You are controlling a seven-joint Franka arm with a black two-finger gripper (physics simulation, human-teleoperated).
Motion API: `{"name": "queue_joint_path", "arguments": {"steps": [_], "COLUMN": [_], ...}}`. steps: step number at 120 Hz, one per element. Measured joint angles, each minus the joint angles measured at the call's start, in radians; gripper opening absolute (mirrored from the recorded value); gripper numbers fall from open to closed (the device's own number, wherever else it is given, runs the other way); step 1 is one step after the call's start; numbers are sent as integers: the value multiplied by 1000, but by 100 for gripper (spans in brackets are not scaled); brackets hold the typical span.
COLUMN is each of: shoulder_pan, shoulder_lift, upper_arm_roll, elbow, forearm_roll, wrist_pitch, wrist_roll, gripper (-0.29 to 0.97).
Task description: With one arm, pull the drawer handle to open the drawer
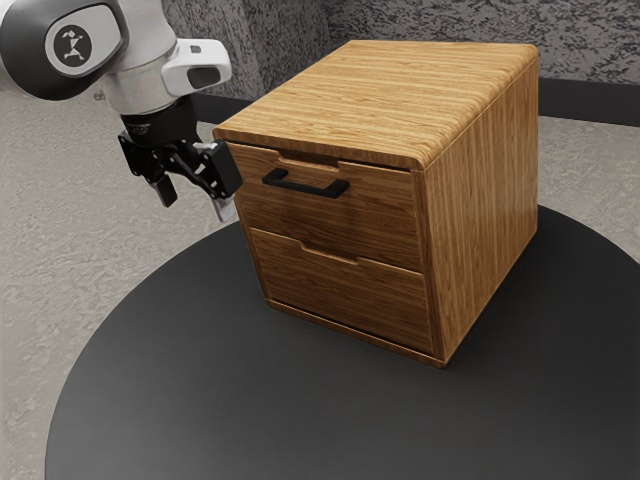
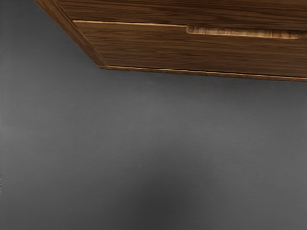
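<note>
Exterior view: fingers [image 1: 195,190] spread apart, gripping nothing, near the black handle [image 1: 306,184] of the shut top drawer [image 1: 330,218]

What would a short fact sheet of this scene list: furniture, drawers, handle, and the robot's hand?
furniture: wooden cabinet on a round black table
drawers: top drawer and bottom drawer, both shut
handle: one black handle, on the top drawer
jaws: open, empty, just off the handle's end at the exterior view's left, not touching it
</note>
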Motion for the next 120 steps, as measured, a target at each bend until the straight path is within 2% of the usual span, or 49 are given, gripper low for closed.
{"name": "queue_joint_path", "arguments": {"steps": [24,36,53,72,94,103,109,120], "shoulder_pan": [1,26,-30,-56,-62,-54,-23,-8], "shoulder_lift": [-6,-20,-2,54,47,-72,-180,-297], "upper_arm_roll": [0,-54,-153,-163,-168,-165,-168,-176], "elbow": [12,248,311,313,308,72,-143,-407], "forearm_roll": [0,15,14,-14,-48,-64,-70,-76], "wrist_pitch": [-3,-63,-65,-38,-16,69,179,390], "wrist_roll": [-1,-37,-280,-558,-798,-878,-926,-1004], "gripper": [68,68,68,68,68,68,68,68]}}
